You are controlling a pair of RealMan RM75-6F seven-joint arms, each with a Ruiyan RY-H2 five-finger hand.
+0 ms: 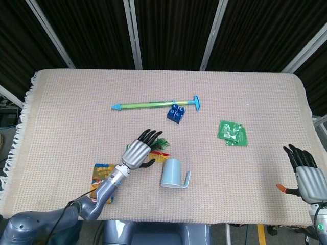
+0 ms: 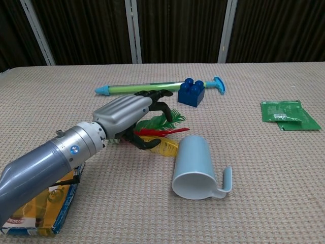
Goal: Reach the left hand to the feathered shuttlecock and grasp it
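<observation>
Left robot hand (image 2: 129, 118) poised directly over the feathered shuttlecock (image 2: 163, 129), fingers apart and curled around it, not yet clamped. Shuttlecock lying flat on the worktop (image 1: 66, 112) just left of the pale blue cup (image 1: 172, 173), long axis left to right, feathers toward the cup, base hidden under the palm. Right robot hand (image 1: 310, 178) well apart at the far edge, spread and holding nothing
</observation>
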